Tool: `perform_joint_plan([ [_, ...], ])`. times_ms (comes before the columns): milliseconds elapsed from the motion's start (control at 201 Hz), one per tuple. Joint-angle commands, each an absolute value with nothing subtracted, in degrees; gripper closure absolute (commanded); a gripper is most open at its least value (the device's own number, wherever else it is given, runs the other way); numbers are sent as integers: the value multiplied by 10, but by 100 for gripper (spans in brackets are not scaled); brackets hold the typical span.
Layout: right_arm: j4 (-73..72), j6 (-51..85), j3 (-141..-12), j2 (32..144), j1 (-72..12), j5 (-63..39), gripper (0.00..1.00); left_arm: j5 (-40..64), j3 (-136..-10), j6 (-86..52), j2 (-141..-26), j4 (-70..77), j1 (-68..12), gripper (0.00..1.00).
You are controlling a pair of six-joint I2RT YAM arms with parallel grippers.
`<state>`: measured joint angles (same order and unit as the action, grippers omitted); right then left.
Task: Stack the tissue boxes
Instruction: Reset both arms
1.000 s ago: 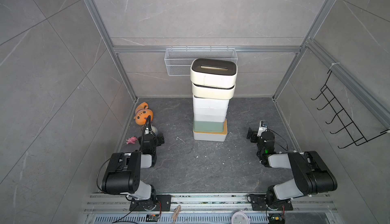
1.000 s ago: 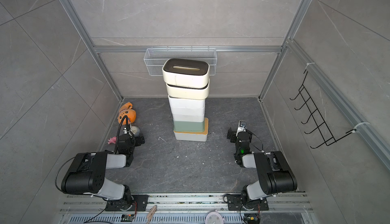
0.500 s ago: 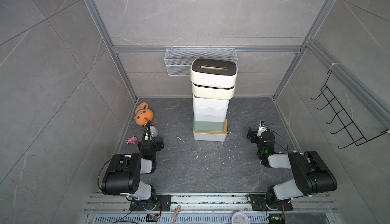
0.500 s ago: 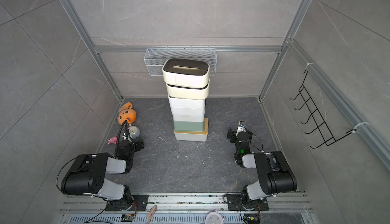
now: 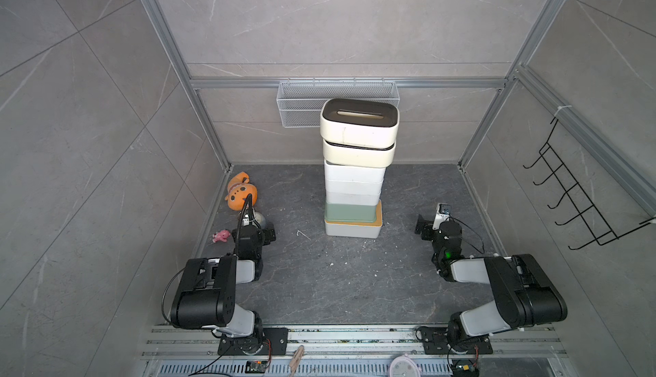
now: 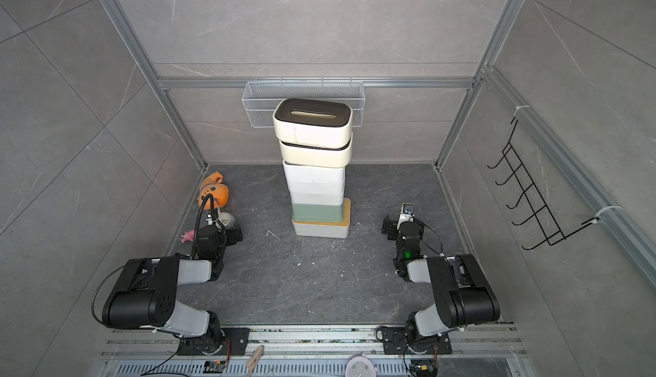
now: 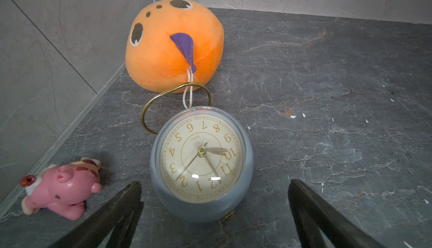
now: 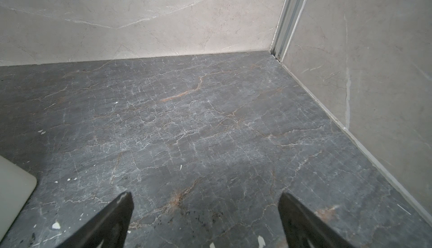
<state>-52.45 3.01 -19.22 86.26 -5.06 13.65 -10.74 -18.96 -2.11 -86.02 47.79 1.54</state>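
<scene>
At the middle of the dark floor, towards the back wall, the tissue boxes [image 5: 355,187] stood in a single tower, and none lay loose elsewhere in either top view; a cream box with a brown lid [image 5: 358,123] sat on top, in front of the wire basket [image 5: 301,109]; the pale green box [image 5: 349,212] sat shifted to one side of the bamboo lid beneath it, so the column was not quite true. The left gripper [image 7: 214,182] hung spread wide and empty, low over a clock [image 7: 201,160], near an orange plush [image 7: 173,48] and a pink toy [image 7: 63,188]; the right gripper [image 8: 205,194] was likewise spread and empty over bare floor, with only a pale box corner [image 8: 14,188] at the edge of its wrist view. The stacking looked finished, so the step, I judged, was to rest clear; doing it well meant holding both arms low and well apart from the tower, moving slowly, and not nudging the clock; any knock to the bottom box could topple so tall a stack.
</scene>
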Motion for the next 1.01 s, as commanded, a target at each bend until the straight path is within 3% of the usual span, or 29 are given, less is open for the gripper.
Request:
perform_joint_plan([
  [0,-515,35,-195,862,-50,133,0,-99,-206,-15,-857,485,17,0],
  [673,-516,35,-195,862,-50,133,0,-73,-205,-2,-856,483,16,0],
  [773,-516,35,-195,862,-50,133,0,-82,-191,0,-848,499,11,0],
  [907,-516,35,-195,862,-50,133,0,-81,-108,1,-830,642,7,0],
  [1002,-515,35,-196,862,-50,133,0,-116,-153,-9,-853,586,7,0],
])
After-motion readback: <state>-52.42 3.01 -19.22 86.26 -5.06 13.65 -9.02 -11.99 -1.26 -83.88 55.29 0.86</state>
